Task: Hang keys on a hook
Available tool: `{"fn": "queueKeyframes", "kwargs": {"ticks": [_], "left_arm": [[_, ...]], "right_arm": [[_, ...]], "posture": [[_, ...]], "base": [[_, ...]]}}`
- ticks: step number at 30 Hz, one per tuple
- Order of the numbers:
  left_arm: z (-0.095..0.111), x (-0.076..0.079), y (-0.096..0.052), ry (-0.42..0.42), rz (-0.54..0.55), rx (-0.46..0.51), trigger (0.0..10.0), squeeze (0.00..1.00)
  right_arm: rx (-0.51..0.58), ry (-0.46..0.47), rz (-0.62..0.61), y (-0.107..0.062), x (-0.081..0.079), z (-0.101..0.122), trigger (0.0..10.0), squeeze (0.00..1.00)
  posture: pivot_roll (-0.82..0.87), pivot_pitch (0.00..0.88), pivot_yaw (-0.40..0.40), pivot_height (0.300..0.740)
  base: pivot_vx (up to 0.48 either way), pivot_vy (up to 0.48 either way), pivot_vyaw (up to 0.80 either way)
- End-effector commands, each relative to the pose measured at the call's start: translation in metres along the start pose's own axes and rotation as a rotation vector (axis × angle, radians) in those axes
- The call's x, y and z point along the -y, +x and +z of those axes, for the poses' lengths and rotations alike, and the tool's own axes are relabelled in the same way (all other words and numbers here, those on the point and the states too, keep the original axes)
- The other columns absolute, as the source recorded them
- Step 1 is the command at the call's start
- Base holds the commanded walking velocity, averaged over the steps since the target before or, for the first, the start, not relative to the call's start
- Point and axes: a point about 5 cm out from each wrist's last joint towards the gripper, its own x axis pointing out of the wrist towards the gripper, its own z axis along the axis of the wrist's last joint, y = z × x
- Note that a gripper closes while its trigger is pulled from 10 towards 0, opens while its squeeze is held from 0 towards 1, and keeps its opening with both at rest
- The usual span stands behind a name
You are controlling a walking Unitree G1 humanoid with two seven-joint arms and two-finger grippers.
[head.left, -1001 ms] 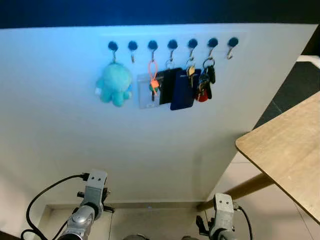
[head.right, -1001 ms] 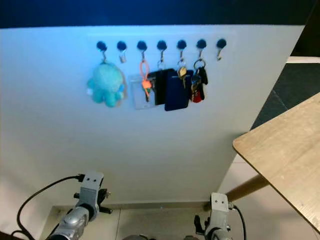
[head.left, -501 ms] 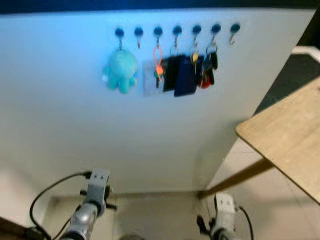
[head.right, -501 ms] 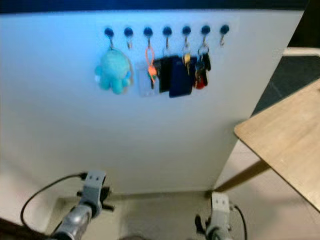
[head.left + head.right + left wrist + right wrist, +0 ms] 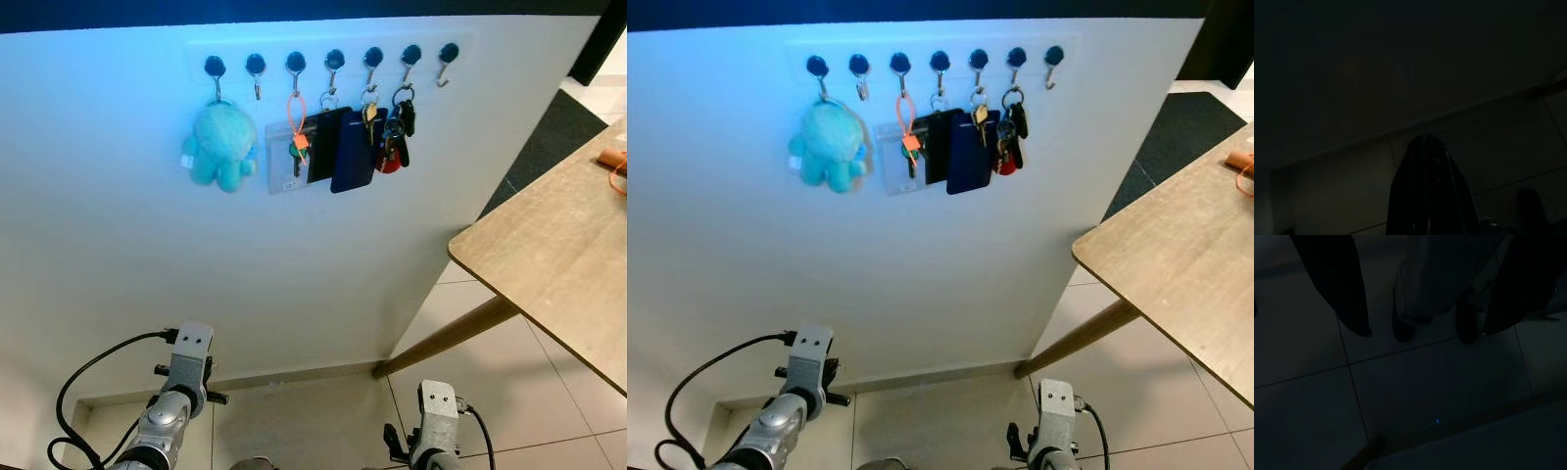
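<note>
Hooks: row of seven black-capped metal hooks (image 5: 333, 61) high on the white wall (image 5: 294, 255); the far-right hook (image 5: 448, 53) hangs bare.
Keys: dark key bunch with a red tag (image 5: 397, 132) hangs on the sixth hook, beside a navy card holder (image 5: 355, 149); a teal plush toy (image 5: 217, 145) hangs far left.
Left gripper: left gripper (image 5: 1426, 142) hangs low, black fingers pressed together, holding nothing.
Right gripper: right gripper (image 5: 1425, 330) low over floor tiles, fingers spread; it looks empty, though the view is dark.
Relation: I judge the hooks lie well above and ahead of both grippers; the right arm (image 5: 438, 411) sits nearer the bare hook.
Side: light wooden table (image 5: 549, 264) on my right.
</note>
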Motion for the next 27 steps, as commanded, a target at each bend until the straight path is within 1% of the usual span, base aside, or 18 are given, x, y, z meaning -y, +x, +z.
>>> {"fn": "queueKeyframes", "kwargs": {"ticks": [1,3,6,14,16,21,27], "left_arm": [[-0.0044,0.0024,-0.0014,0.017,-0.006,-0.015,10.0,0.00],[-0.0051,0.0021,-0.0017,0.011,-0.002,-0.016,10.0,0.00],[-0.0080,-0.0010,-0.0025,-0.023,0.032,-0.034,10.0,0.00],[-0.0075,-0.0036,-0.0020,-0.026,0.063,-0.041,10.0,0.00],[-0.0086,-0.0042,-0.0020,-0.018,0.066,-0.057,10.0,0.00],[-0.0082,-0.0039,-0.0017,-0.012,0.064,-0.057,10.0,0.00],[-0.0045,-0.0003,-0.0004,0.032,0.038,-0.036,10.0,0.00]], "right_arm": [[-0.007,0.006,-0.002,-0.0009,0.0010,-0.0028,10.0,0.00],[-0.006,0.007,-0.002,-0.0008,0.0006,-0.0028,10.0,0.00],[-0.005,0.009,-0.002,-0.0009,0.0004,-0.0031,10.0,0.00],[-0.006,0.000,-0.003,-0.0007,0.0035,-0.0009,10.0,0.00],[0.000,-0.001,-0.004,0.0001,0.0039,0.0021,10.0,0.00],[0.005,0.001,-0.003,0.0005,0.0039,0.0035,10.0,0.00],[0.003,-0.002,0.000,0.0003,0.0047,0.0032,10.0,0.00]], "posture": [[0.07,0.063,0.005,0.740],[0.07,0.065,0.008,0.740],[0.07,0.064,0.000,0.740],[0.06,0.065,-0.008,0.740],[0.06,0.065,-0.006,0.740],[0.06,0.065,-0.006,0.740],[0.07,0.061,-0.015,0.740]], "base": [[0.000,-0.480,0.00],[0.000,-0.405,0.00],[0.000,0.000,0.00],[0.000,0.000,0.00],[0.000,0.000,0.00],[0.000,0.000,0.00],[0.000,0.000,0.00]]}}
